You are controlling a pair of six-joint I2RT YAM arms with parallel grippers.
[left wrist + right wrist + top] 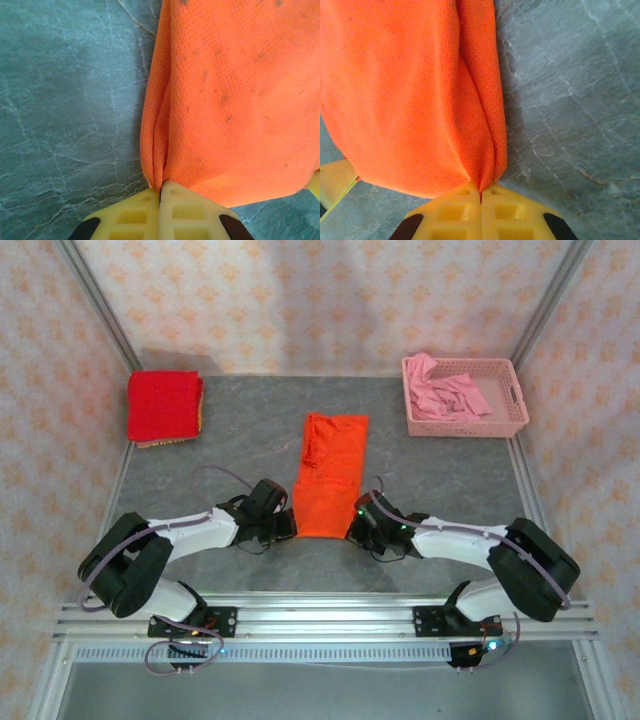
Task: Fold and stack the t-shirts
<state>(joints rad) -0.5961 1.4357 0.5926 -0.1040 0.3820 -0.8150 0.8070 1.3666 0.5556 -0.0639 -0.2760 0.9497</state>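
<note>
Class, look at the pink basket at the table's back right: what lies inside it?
A crumpled pink cloth lies inside the pink basket, heaped toward its left side. Anything beneath the cloth is covered and cannot be told.

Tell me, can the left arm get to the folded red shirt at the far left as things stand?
Probably not yet: the left gripper is shut on the orange shirt at its near corner and would have to let go first. Nothing stands on the table between it and the red shirt.
</note>
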